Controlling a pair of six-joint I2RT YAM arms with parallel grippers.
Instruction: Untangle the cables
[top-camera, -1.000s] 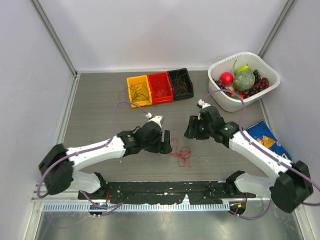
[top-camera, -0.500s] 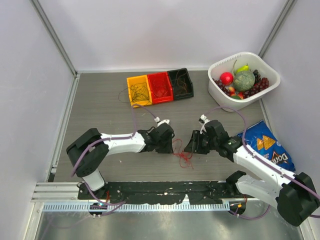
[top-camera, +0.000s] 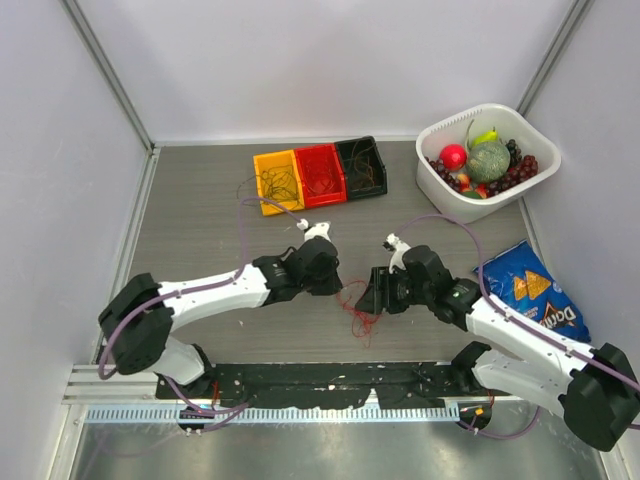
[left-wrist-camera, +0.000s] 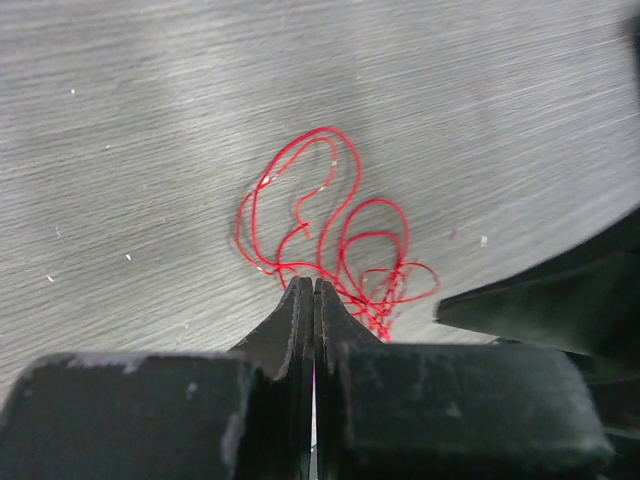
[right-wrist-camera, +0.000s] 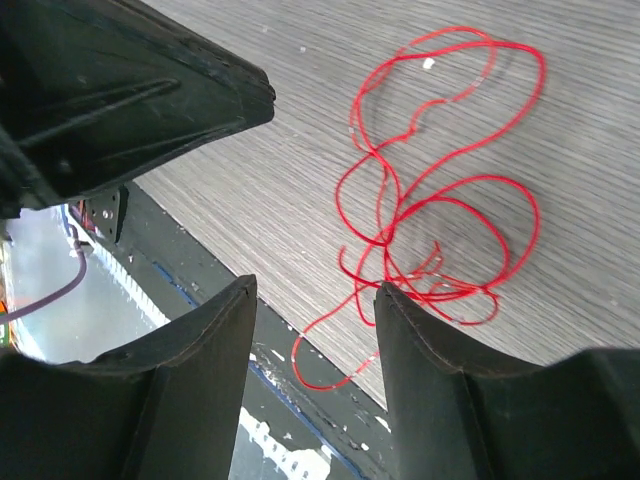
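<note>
A small tangle of thin red cables (top-camera: 362, 310) lies on the grey table just ahead of the front rail, between the two arms. In the left wrist view the loops (left-wrist-camera: 322, 215) run in to the tips of my left gripper (left-wrist-camera: 313, 285), which is shut, with nothing held between its jaws. My left gripper (top-camera: 338, 285) sits at the tangle's left edge. My right gripper (top-camera: 372, 298) is at its right edge. In the right wrist view it (right-wrist-camera: 315, 287) stands open just above the tangle (right-wrist-camera: 440, 200), nothing between its fingers. One red end (right-wrist-camera: 310, 365) trails over the table edge.
Yellow (top-camera: 277, 180), red (top-camera: 320, 172) and black (top-camera: 362, 165) bins at the back hold more thin wires, some spilling left of the yellow one. A white tub (top-camera: 470, 208) of fruit stands back right, a blue chip bag (top-camera: 535, 300) right. The black rail (top-camera: 330, 378) runs along the front.
My left gripper has gone from open to shut at the tangle's left edge. The right gripper has come down and leftward to the tangle, still open.
</note>
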